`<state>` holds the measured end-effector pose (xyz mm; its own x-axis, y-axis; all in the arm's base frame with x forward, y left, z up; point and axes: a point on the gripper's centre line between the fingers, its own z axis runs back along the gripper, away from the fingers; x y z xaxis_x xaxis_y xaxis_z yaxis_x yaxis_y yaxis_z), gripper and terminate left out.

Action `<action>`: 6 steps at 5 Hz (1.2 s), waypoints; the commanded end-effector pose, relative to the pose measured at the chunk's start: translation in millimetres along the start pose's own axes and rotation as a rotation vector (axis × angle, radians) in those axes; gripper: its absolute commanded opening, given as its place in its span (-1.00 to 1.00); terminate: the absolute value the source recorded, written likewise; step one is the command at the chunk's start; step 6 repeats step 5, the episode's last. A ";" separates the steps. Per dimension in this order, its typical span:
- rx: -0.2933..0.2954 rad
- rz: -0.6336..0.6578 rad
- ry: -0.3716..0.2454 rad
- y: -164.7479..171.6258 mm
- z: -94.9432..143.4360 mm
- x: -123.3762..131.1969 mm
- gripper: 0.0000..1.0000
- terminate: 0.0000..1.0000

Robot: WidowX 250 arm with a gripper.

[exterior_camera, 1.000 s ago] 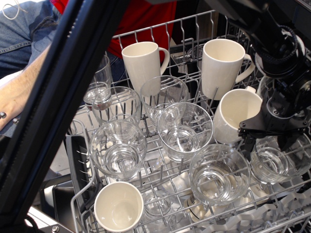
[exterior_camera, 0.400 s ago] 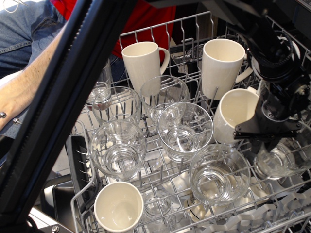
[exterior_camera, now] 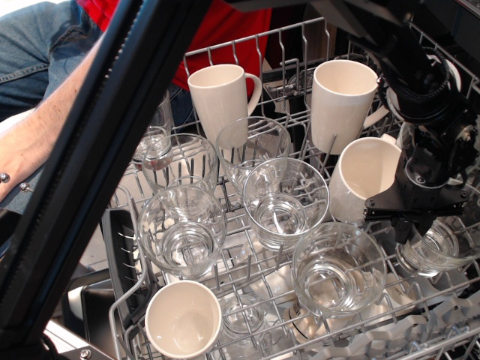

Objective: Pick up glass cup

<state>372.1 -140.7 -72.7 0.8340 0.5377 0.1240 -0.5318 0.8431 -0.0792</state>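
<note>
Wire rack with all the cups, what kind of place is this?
Most likely a kitchen, looking down into a pulled-out dishwasher rack. The wire tines hold clear glass cups and white mugs standing mouth up, and a person in a red top stands behind it.

Glass cup (exterior_camera: 439, 247) in rack (exterior_camera: 255, 49), far R.

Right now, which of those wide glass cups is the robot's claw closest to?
The glass cup at the rack's far right edge; the gripper is right over it, while the other glasses sit further left.
</note>
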 end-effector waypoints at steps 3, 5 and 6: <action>-0.209 -0.091 0.027 -21.2 135.4 20.3 -1.00 -1.00; -0.152 -0.165 0.029 -26.3 169.0 24.7 -1.00 1.00; -0.152 -0.165 0.029 -26.3 169.0 24.7 -1.00 1.00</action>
